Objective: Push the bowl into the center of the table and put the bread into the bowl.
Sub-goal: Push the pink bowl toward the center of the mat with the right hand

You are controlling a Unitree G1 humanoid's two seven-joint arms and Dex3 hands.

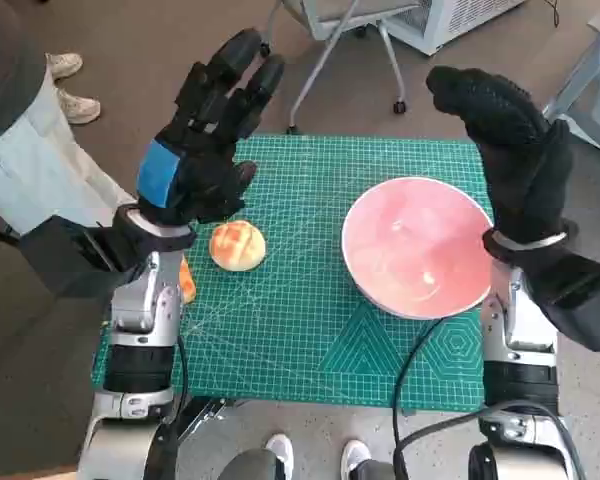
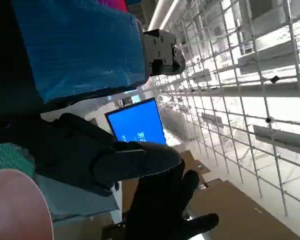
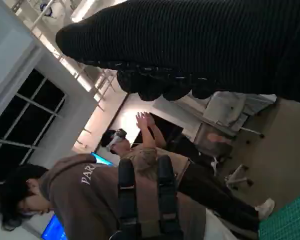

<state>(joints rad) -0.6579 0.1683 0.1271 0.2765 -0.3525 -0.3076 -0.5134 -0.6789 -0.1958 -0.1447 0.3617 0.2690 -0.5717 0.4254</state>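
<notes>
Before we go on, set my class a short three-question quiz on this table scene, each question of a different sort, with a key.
1. True or false: the bread already lies inside the bowl.
2. Multiple choice: where does the pink bowl sit on the green mat? A) on the robot's right side B) on its left side C) off the table.
3. Fill in: the left hand and the right hand are both raised above the table and hold ____.

Key: 1 false; the bread rests on the mat, apart from the bowl. 2 A. 3 nothing.
</notes>
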